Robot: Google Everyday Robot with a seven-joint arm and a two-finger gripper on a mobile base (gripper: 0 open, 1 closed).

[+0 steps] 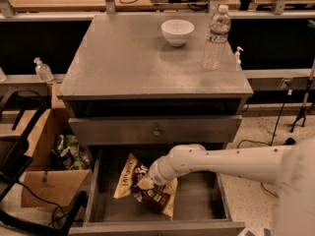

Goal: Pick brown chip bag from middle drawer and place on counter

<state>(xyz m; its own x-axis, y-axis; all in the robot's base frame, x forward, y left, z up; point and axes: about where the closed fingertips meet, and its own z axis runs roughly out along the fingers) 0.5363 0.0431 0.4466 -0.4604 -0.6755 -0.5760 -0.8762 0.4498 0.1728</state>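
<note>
The brown chip bag [134,177] is held in my gripper, being lifted off the floor of the open middle drawer [197,200], left of centre, tan at the edges and dark brown in the middle. My white arm reaches in from the right and its gripper [150,185] holds the bag, covering part of it. The grey counter [128,58] is the cabinet top above, with a white bowl [177,32] and a clear water bottle [216,36] at its back right.
A closed drawer front with a small knob [156,131] sits above the open drawer. A cardboard box [44,181] with packets stands on the floor at the left. A small sanitiser bottle [43,70] rests on a ledge at the left. Black cables lie on the floor.
</note>
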